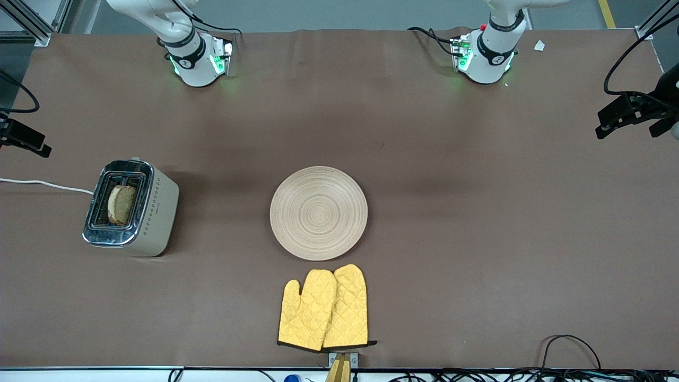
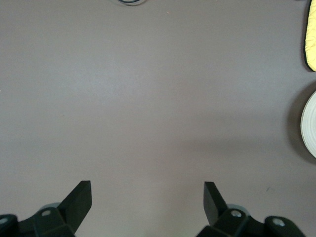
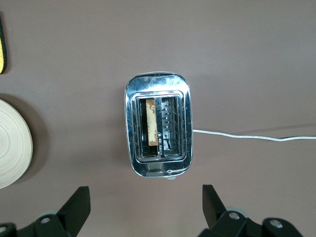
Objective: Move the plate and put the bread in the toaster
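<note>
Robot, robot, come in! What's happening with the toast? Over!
Both pincers open, empty: left over bare table, right above toaster. Bread in slot. Plate bare. Nothing blocking.

The brown table (image 1: 451, 212) carries the toaster (image 1: 132, 209), plate (image 1: 318, 213) and 2 oven mitts (image 1: 324, 309).

1. The table (image 1: 477, 239) has a plain, dull brown cover with no pattern.
2. The round, light tan wooden plate (image 1: 318, 213) shows concentric ring grooves, a little darker than the wood.
3. The boxy toaster (image 1: 131, 210) has beige sides and a shiny chrome top; a pattern of small dark dots runs along its side.
4. The squarish slice of wholegrain bread (image 1: 121, 204) in one slot is brown and speckled, with a darker crust.
5. The thin power cord (image 1: 45, 184) is white.
6. The two quilted oven mitts (image 1: 323, 309) are yellow with a diamond stitch pattern and a dark edge at the cuff.
7. The fingers of both grippers (image 2: 147, 197) (image 3: 146, 200) are black.
</note>
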